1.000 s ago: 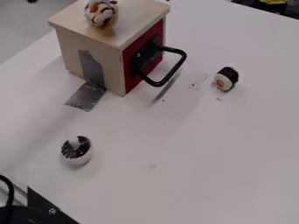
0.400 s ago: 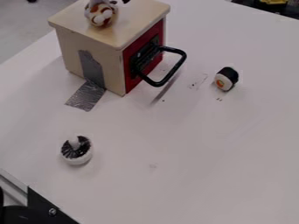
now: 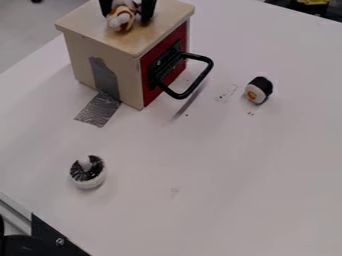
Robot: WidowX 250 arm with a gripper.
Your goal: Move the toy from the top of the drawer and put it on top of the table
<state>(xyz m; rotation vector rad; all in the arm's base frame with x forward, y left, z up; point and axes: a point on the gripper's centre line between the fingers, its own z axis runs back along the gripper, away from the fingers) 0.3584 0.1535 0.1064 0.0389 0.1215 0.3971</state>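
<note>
toy (image 3: 121,21) on drawer (image 3: 80,55) | sushi (image 3: 259,90) R of drawer | rnd obj (image 3: 87,172) in frt

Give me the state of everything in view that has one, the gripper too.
Gripper: jaws apart, one on either side of the toy.
Animal toy: on top of the wooden box, between the jaws; grip unclear.
Wooden box: upright on the table.
Red drawer front: shut.
Silver tape: stuck to box and table.
Sushi toy: on its side, right of the box.
</note>
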